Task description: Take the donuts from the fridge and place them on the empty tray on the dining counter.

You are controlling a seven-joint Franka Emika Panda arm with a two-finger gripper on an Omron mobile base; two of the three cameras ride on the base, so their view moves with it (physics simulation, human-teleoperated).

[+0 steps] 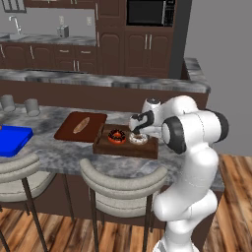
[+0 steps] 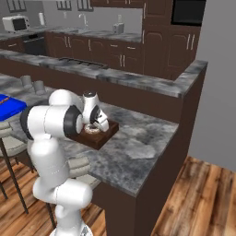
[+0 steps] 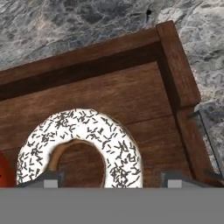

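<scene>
On the dining counter (image 1: 74, 155) sits the dark wooden tray (image 1: 125, 148), and both donuts lie in it. The chocolate-iced donut (image 1: 116, 136) is on the left and the white sprinkled donut (image 1: 138, 139) on the right. My gripper (image 1: 138, 129) hovers just over the white donut (image 3: 113, 144), which lies flat on the tray floor (image 3: 144, 92) near its corner rim. My gripper (image 3: 112, 181) is open, with its fingertips (image 3: 175, 180) spread to either side. A sliver of the reddish donut (image 3: 3, 170) shows beside it. From the right base view, the gripper (image 2: 95, 124) stands over the tray (image 2: 99, 139). The fridge is out of view.
A reddish-brown board (image 1: 93, 123) carrying a bread roll (image 1: 81, 125) lies left of the tray, with a blue board (image 1: 12, 139) further left. Two grey cups (image 1: 32, 107) stand at the back. Padded stools (image 1: 123, 189) line the counter's near edge. A raised ledge (image 1: 108, 81) runs behind.
</scene>
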